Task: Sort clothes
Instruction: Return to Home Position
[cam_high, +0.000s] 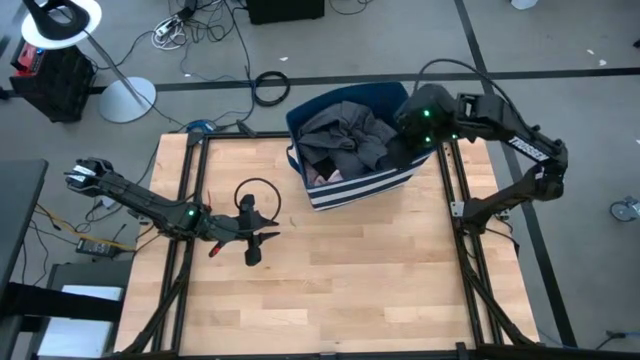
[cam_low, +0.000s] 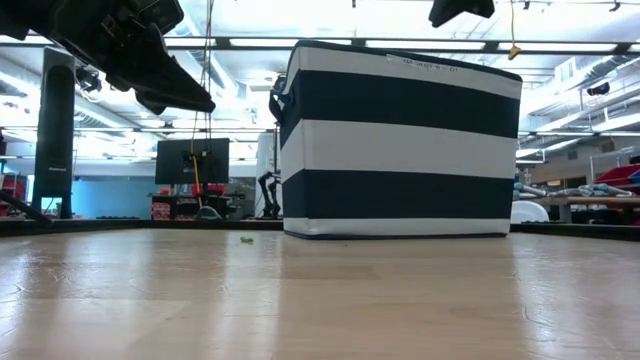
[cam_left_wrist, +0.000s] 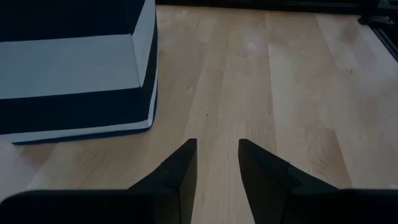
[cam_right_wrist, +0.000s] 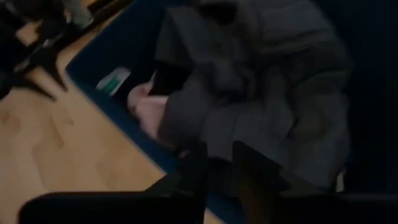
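Note:
The clothes lie heaped in the navy bin with white stripes (cam_high: 350, 185) at the table's far side, right of middle. A dark grey garment (cam_high: 345, 135) is on top, with a pink piece (cam_right_wrist: 146, 109) showing under its edge. My right gripper (cam_right_wrist: 214, 168) hangs over the bin's right part (cam_high: 415, 125), above the dark grey garment (cam_right_wrist: 261, 93), its fingers a little apart with nothing between them. My left gripper (cam_left_wrist: 217, 158) is open and empty, above the bare table at left of middle (cam_high: 262, 240), pointing right, past the bin's near side.
A black cable loop (cam_high: 257, 195) hangs by my left gripper. Dark frame rails (cam_high: 455, 200) run along the table's left and right sides. Bare wood (cam_high: 350, 290) spreads over the near half of the table. In the low view the bin (cam_low: 400, 140) stands upright on the table.

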